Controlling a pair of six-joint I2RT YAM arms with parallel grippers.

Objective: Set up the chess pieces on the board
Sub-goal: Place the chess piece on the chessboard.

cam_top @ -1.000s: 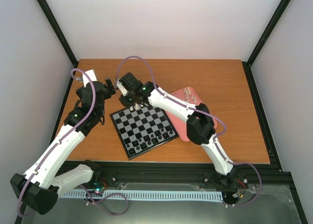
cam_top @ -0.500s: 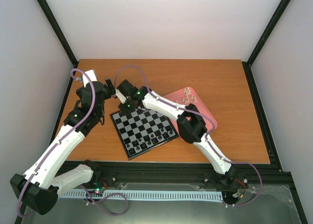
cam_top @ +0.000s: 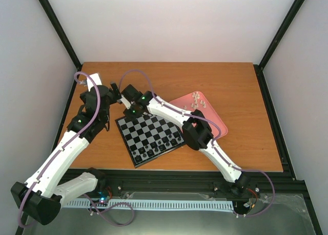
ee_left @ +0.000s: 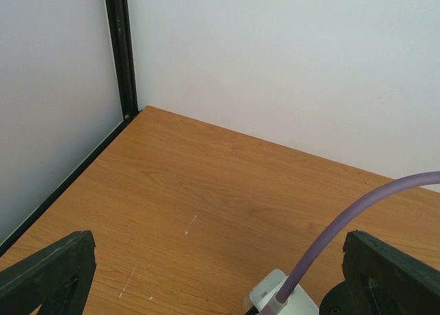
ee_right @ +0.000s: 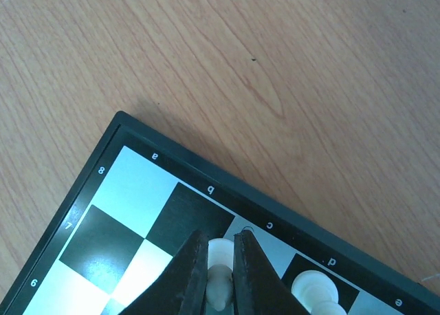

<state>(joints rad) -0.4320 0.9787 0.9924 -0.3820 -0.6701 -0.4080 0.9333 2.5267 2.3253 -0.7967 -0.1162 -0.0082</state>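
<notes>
The right arm has lowered its gripper at the far edge of the square black-framed chessboard (cam_top: 146,130) with black and pale checkered squares. Its right gripper (ee_right: 220,245) now sits over the far-left corner, fingers pinched almost shut on a tiny cream chess piece (ee_right: 218,291) at the back-row squares lettered b and c, beside another cream piece (ee_right: 313,287) on d. Placement looks close but not yet released, and more cream pieces (cam_top: 196,100) wait on the pink rounded tray (cam_top: 218,123). The left gripper (cam_top: 114,89) hovers off the board, fingers spread wide and empty.
</notes>
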